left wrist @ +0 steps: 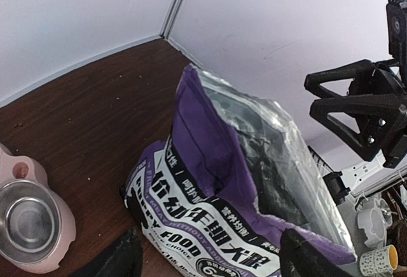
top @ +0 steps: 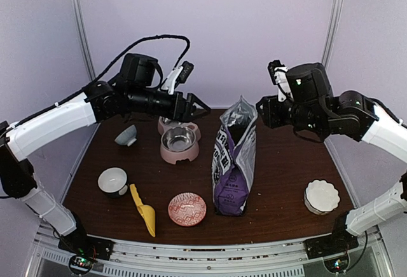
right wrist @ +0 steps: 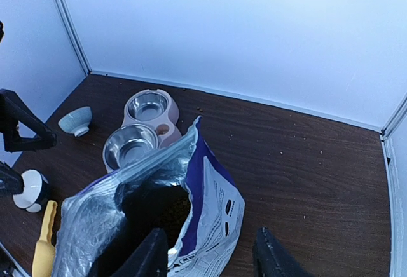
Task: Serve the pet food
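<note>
Pet food (right wrist: 170, 206) sits in the unheld upright bag (top: 234, 162); left pincer (top: 201, 109) and right pincer (top: 261, 113) gape empty; a nudge could topple it.

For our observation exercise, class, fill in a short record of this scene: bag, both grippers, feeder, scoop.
Bag: purple, upright, top open
Left gripper: open, beside bag top, holding nothing
Right gripper: open, close to bag top's other side, holding nothing
Feeder: pink, two steel bowls, both empty
Scoop: yellow, lying flat near front edge, untouched
</note>
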